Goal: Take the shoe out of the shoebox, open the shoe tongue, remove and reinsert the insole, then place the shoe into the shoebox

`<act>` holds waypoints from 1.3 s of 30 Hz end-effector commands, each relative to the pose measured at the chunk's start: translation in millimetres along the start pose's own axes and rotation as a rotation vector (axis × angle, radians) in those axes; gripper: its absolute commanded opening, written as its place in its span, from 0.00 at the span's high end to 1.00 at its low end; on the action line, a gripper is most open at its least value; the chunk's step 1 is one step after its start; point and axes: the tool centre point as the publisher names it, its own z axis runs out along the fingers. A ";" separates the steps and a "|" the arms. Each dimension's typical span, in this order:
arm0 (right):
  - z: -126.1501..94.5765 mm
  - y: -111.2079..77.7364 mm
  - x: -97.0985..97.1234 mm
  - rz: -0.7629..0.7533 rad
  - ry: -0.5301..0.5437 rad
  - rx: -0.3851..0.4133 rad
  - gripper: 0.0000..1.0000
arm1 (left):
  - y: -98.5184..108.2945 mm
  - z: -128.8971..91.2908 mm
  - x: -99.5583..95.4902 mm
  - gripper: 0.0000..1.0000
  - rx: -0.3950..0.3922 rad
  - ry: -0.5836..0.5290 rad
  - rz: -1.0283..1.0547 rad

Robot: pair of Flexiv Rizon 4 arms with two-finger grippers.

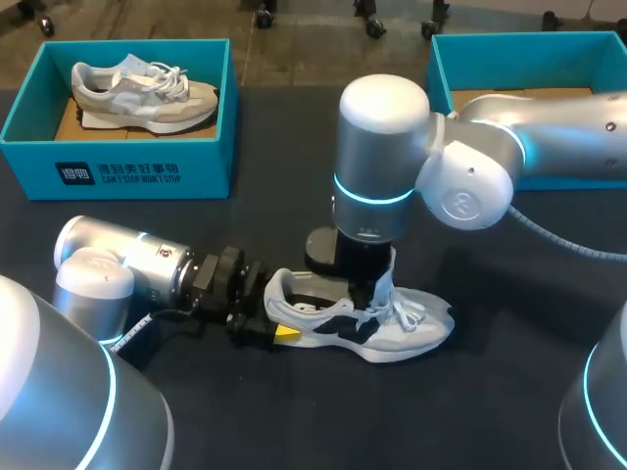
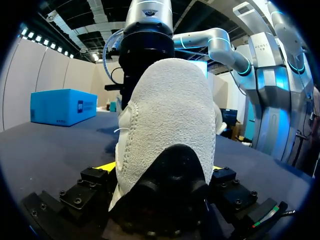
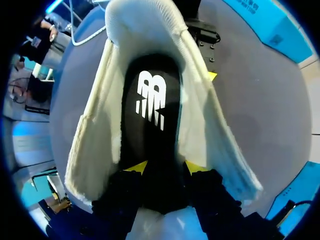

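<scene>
A white and black shoe [image 1: 377,328] lies on the dark table, toe to the right. My left gripper [image 1: 274,328] comes in level from the left and is shut on its heel. In the left wrist view the white heel [image 2: 167,115] fills the gap between the yellow tips of the left gripper [image 2: 161,168]. My right gripper [image 1: 370,292] points straight down into the shoe's mouth. In the right wrist view its fingers [image 3: 192,167] stand apart, open, over the black insole [image 3: 150,110], which lies inside the shoe with the tongue pulled back.
A teal shoebox [image 1: 127,174] at the back left holds a beige shoe [image 1: 142,93]. A second teal box [image 1: 509,41] stands at the back right, partly behind my right arm. Bare table lies in front of the shoe.
</scene>
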 end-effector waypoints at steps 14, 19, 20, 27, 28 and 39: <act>13.2 -6.7 25.7 0.061 0.115 -0.004 1.00 | 2.4 -0.1 0.6 1.00 0.001 0.000 0.001; 1.1 -11.2 30.8 0.074 0.102 -0.069 1.00 | 2.4 -0.1 0.6 1.00 0.001 0.000 0.001; -2.4 -12.1 32.0 0.072 0.095 -0.090 1.00 | 2.4 -0.1 0.6 1.00 0.001 0.000 0.001; -24.4 -21.5 36.1 0.056 0.055 -0.211 1.00 | 2.4 -0.1 0.6 1.00 0.001 0.000 0.001; -27.3 -22.3 36.3 0.038 0.045 -0.231 1.00 | 2.4 -0.1 0.6 1.00 0.001 0.000 0.001; -52.6 -20.5 26.5 -0.069 0.003 -0.365 1.00 | 2.4 -0.1 0.6 1.00 0.001 0.000 0.001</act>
